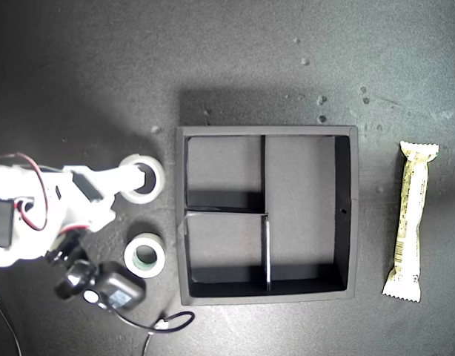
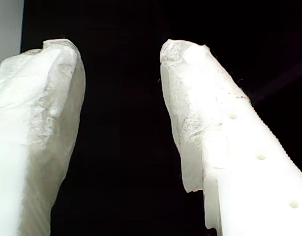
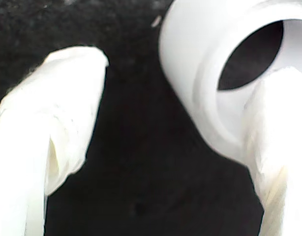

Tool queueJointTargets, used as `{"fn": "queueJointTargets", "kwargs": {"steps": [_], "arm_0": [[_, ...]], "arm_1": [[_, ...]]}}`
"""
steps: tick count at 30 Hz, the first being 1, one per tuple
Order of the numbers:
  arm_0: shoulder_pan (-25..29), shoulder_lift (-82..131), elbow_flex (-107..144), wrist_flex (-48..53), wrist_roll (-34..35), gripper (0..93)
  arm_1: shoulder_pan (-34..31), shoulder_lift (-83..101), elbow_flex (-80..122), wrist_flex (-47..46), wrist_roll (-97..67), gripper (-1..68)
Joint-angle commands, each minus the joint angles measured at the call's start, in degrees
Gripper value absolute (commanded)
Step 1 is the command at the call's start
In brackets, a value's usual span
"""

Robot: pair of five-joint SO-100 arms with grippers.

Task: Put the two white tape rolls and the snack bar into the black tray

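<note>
While spread wide, my second gripper has one finger inside the plain tape roll.

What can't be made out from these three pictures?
- My first claw: open over plain black in its wrist view; its place is unknown, and it doesn't show in the exterior view.
- Plain tape roll: partly covered by my second claw; contact unclear from the blurred wrist view.
- Snack bar print: too small.

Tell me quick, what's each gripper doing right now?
My first gripper: open, holding nothing.
My second gripper: open, one finger inside the plain tape roll, not clamped.
</note>
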Motion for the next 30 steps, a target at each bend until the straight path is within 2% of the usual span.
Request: {"fn": "queueJointTargets", "kwargs": {"steps": [1,5,12,17,19,24,30], "arm_0": [[-1.1,-2.2,-3.7,-0.6,-0.4,21.7],[-3.1,-6.7,-5.3,-1.1,-1.9,18.1],[-6.9,-6.1,-4.5,-1.9,-4.3,3.1],[-6.9,1.1,-2.5,-2.1,-3.3,0.1],[-6.7,4.5,-2.0,-2.1,-2.5,0.1],[-5.8,13.4,-0.7,-1.8,-0.7,0.0],[-5.6,20.7,-1.0,0.8,0.6,0.0]], "arm_1": [[0.3,-0.4,0.0,0.0,0.7,10.1],[-0.1,-0.4,-0.1,0.0,0.8,10.0],[-0.6,-1.1,-2.7,-2.7,-1.3,10.4],[-0.3,-19.2,-14.7,-5.7,-2.8,14.0],[-1.0,-29.3,-22.5,-2.5,-3.8,15.0],[-5.3,-48.3,-36.8,14.9,-8.3,18.7],[-11.8,-52.6,-33.4,22.5,-10.5,23.3]]}}
